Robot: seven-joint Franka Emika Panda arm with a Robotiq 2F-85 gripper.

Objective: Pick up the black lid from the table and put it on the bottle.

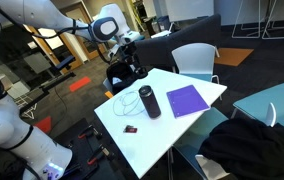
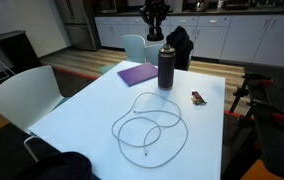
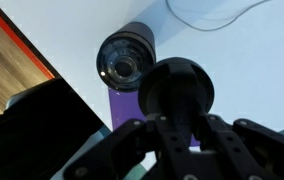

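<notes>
Since the claw is clamped on the black lid and holds it up off the counter, pickup reads as done and the step in hand is the carry to the bottle. In the wrist view the bottle stands upright with its mouth open, at about 10 o'clock from the lid and not yet under it. In both exterior views the claw hangs high and well apart from the bottle, toward 12 o'clock. The purple notebook lies just beside the bottle, the white cable loops at 6 o'clock from it, and the flat red piece sits at 4 o'clock. Next move likely calls for shifting toward 10 o'clock until the lid centres over the mouth, then a straight descent keeping the lid level. A tilt or an offset could tip the bottle.
</notes>
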